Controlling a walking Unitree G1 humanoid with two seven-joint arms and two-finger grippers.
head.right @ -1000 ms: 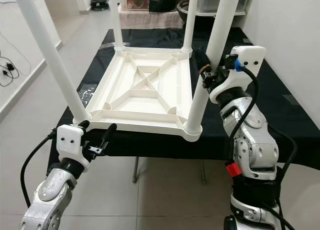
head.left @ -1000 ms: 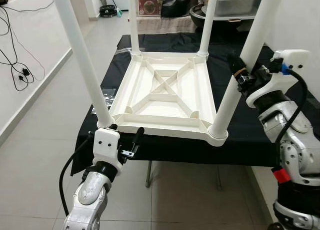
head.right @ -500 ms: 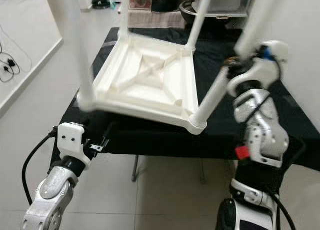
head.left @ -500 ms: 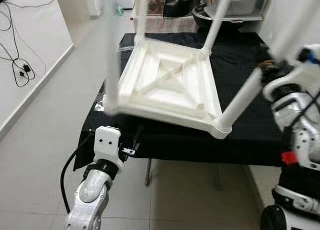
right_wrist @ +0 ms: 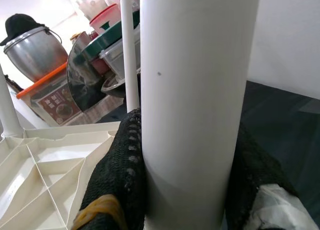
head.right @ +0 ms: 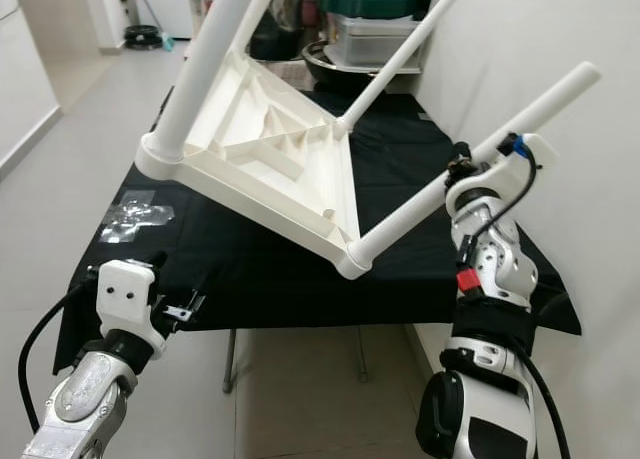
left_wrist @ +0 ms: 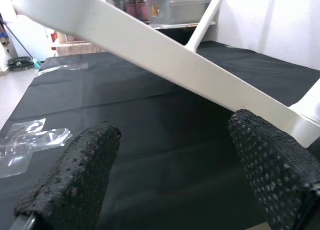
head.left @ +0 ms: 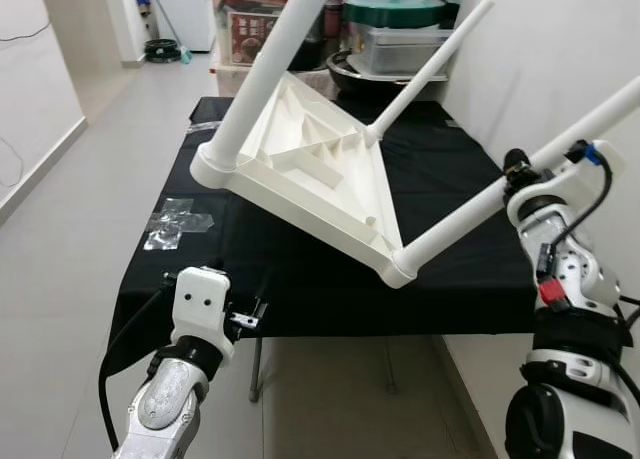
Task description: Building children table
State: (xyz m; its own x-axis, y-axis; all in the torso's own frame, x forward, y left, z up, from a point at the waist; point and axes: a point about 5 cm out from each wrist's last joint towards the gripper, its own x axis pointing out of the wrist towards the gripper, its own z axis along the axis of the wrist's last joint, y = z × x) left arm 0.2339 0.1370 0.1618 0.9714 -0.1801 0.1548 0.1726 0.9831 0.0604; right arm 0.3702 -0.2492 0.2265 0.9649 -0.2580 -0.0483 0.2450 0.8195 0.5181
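The white plastic children's table (head.left: 310, 164) is tilted up on its right side over the black-covered workbench (head.left: 470, 249), underside facing me, legs pointing up and to the right. My right gripper (head.left: 516, 173) is shut on the near right leg (head.left: 480, 204) about halfway along; the right wrist view has that leg (right_wrist: 195, 104) clamped between the black fingers (right_wrist: 117, 180). My left gripper (head.left: 258, 297) is open low at the bench's front left edge, holding nothing. In the left wrist view its pads (left_wrist: 70, 182) stand wide apart with the table's rim (left_wrist: 165, 59) above them.
Strips of clear tape are stuck on the bench's left part. Pots, a metal tub and storage boxes (head.left: 395, 29) stand behind the bench. A white wall (head.left: 560, 49) runs close along the right. Open tiled floor (head.left: 90, 159) lies to the left.
The table has been tipped up to the right by its gripped leg, its left side rising off the bench. The camera has turned and pulled back. The left gripper stays low and open.
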